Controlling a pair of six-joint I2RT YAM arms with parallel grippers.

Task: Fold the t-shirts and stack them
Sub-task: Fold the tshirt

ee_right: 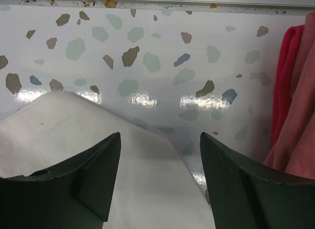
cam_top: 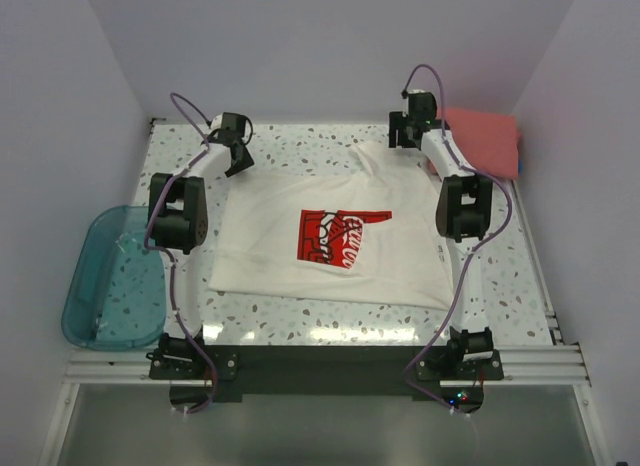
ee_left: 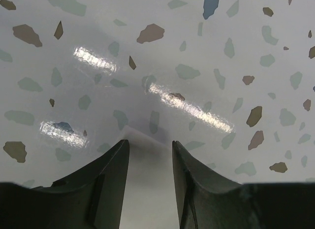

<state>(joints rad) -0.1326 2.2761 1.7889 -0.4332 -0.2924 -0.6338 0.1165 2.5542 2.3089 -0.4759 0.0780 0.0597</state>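
The white shirt (cam_top: 270,236) lay flat mid-desk with bare desk (cam_top: 300,151) around, left gripper (ee_left: 150,141) and right gripper (ee_right: 160,135) spread over its far corners, the right arm (cam_top: 462,211) hiding part of the far-right-corner red shirt (cam_top: 488,136).

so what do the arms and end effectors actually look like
The left arm and right arm have white links, chunky black joint housings and looping purple cables. The left end effector and right end effector each have two dark wedge-shaped fingers tapering to blunt tips.
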